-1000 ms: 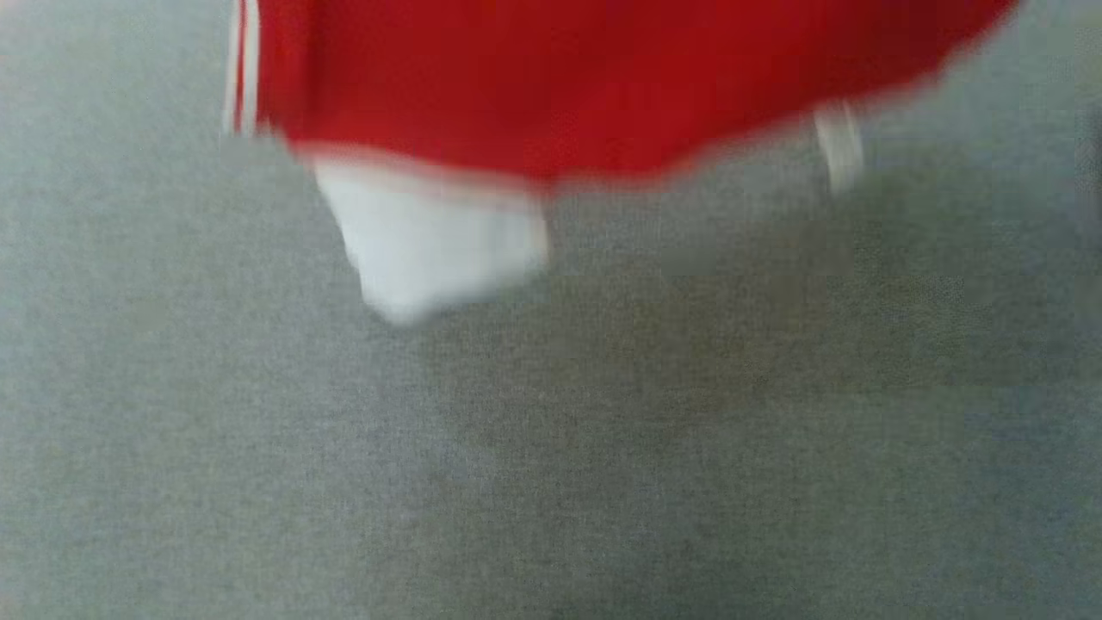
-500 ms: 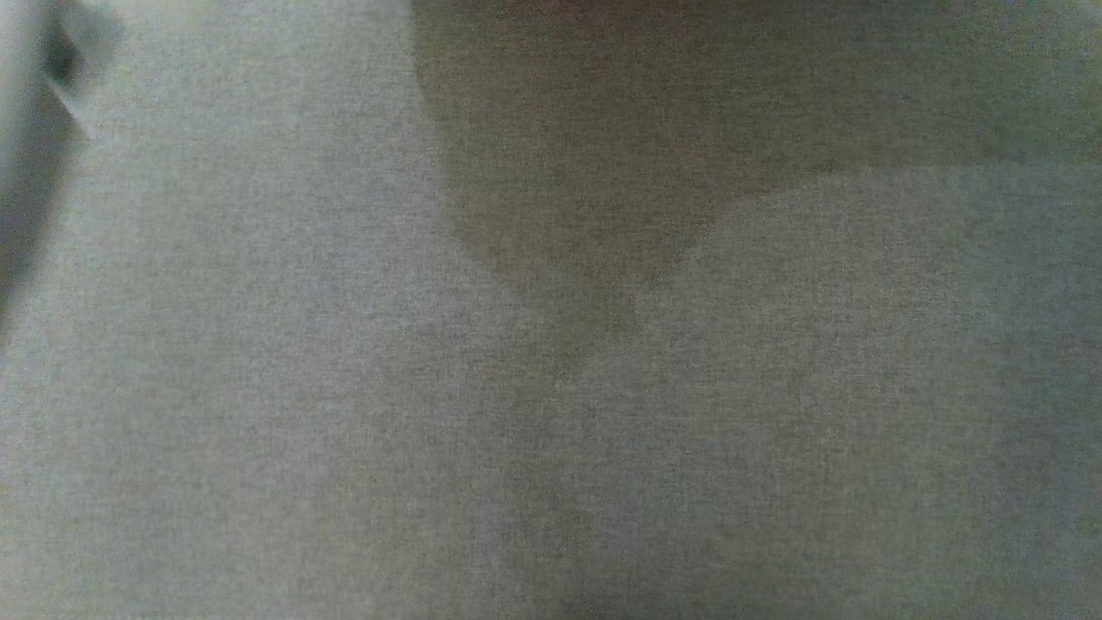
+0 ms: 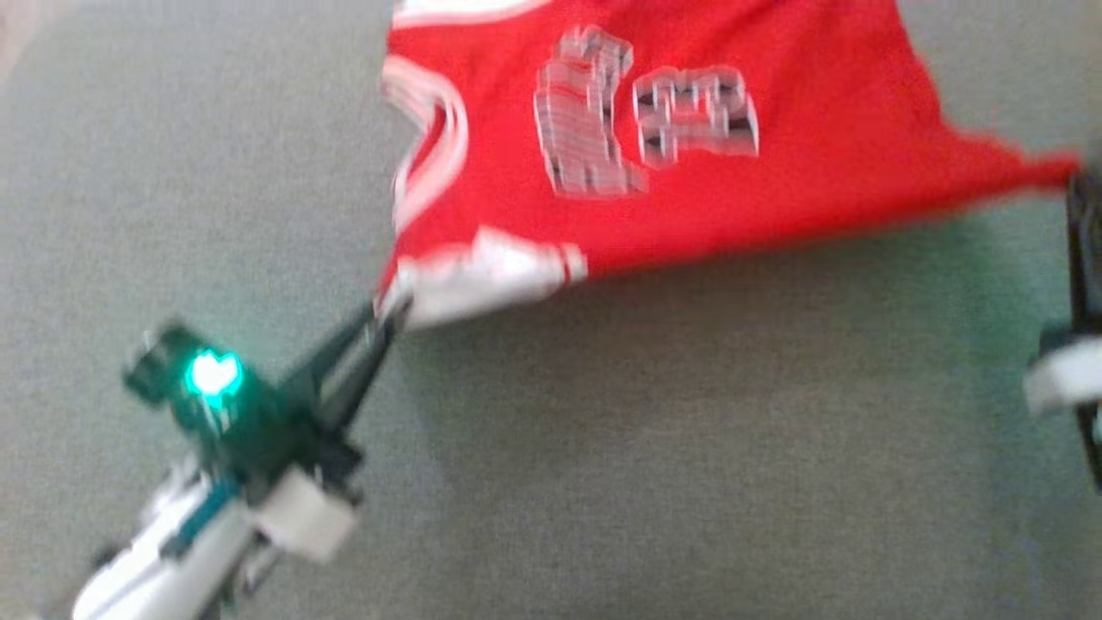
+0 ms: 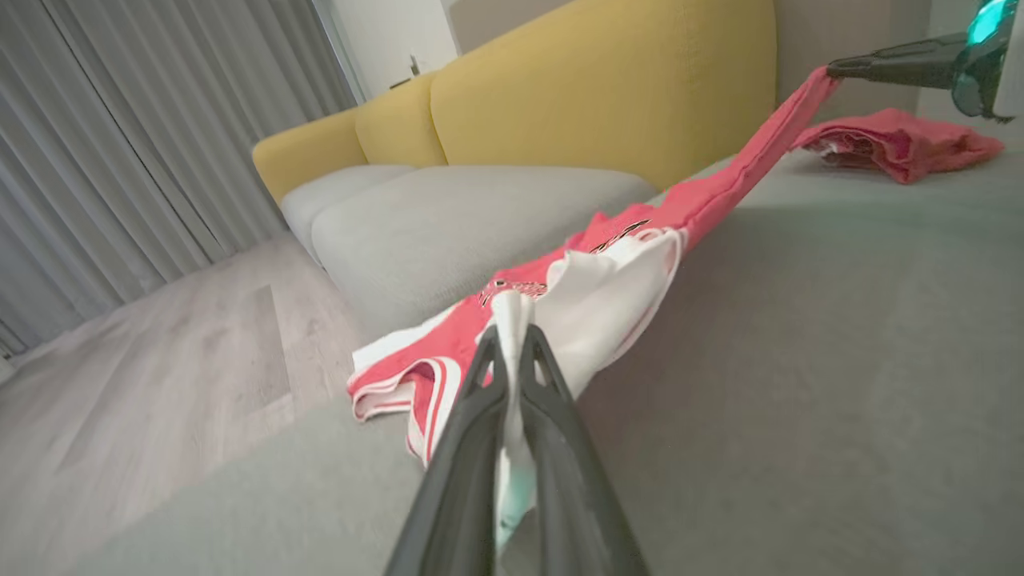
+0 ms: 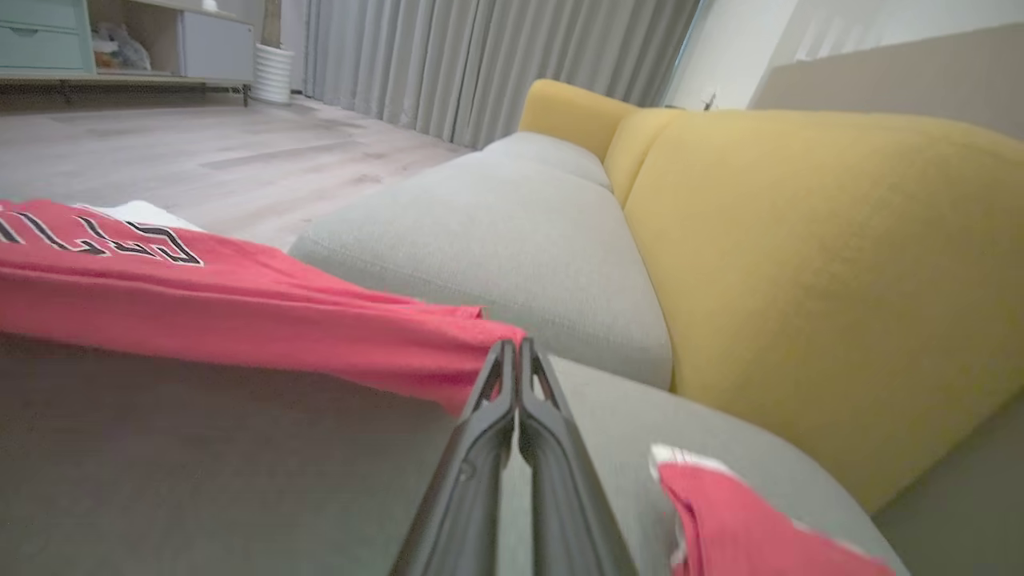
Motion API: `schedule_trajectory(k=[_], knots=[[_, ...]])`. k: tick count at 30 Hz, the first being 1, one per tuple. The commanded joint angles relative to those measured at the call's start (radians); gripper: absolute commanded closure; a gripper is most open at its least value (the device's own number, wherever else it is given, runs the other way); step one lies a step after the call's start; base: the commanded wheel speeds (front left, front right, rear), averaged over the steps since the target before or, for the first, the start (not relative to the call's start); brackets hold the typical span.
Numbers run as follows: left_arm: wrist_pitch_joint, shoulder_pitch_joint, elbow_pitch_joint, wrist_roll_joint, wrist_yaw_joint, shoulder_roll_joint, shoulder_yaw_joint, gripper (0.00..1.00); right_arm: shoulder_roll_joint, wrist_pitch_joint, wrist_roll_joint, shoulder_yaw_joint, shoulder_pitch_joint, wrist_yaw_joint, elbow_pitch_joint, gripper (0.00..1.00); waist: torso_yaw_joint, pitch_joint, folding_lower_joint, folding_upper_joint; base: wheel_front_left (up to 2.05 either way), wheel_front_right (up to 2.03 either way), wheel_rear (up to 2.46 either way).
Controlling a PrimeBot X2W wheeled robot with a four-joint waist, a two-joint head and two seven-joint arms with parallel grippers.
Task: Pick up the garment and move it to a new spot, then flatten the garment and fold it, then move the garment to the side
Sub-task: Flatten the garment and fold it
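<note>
Over the grey seat cushion [image 3: 603, 448], stretched between two grippers: red jersey [image 3: 689, 129], lettered side up, blurred from the head camera. Pinched at a white lower corner by the left gripper [image 3: 392, 310], fingers closed tight on the cloth. Pinched at a red corner by the right gripper [image 3: 1076, 181], at the right edge of the head view, fingers pressed together on the fabric. Pulled into a long taut line from one grip to the other.

From the left wrist, added: white cloth trapped between the two dark fingers, yellow backrest [image 4: 600, 88] behind, wood floor [image 4: 160, 360] and grey curtains [image 4: 120, 144] to the side, and a second red bundle [image 4: 904, 144] lying on the cushion beyond the right gripper. From the right wrist, added: black white-edged letters seen sharply, a low cabinet [image 5: 120, 40] across the floor, the same bundle close at lower right. Cannot tell whether the jersey's far edge touches the cushion.

A second back, from the head: just a red hem and a white panel at the top edge. Half a second back: grey cushion and a shadow. Now the jersey swung down into view by the arms' own move, with lettering and both grippers showing.
</note>
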Motion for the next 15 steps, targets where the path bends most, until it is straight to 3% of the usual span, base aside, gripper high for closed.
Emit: schedule_trajectory(k=[1,9,15], knots=[[-0.001,0.039,-0.053,-0.009,0.028,0.053,0.042,1.00,-0.002,-0.005,0.006,-0.021,0.086,-0.001,-0.064,1.00,-0.012,-0.039,0.0003,-0.0001,0.00,0.00,0.00],[-0.001,0.225,-0.144,-0.023,0.082,0.091,0.017,1.00,0.068,0.011,-0.027,-0.068,0.327,-0.001,-0.199,1.00,-0.030,-0.052,0.0003,-0.0001,0.00,0.00,0.00],[0.000,0.168,-0.142,-0.002,0.073,0.103,0.029,1.00,0.081,0.041,-0.024,-0.073,0.308,-0.001,-0.236,1.00,-0.027,-0.028,0.0003,-0.0001,0.00,0.00,0.00]])
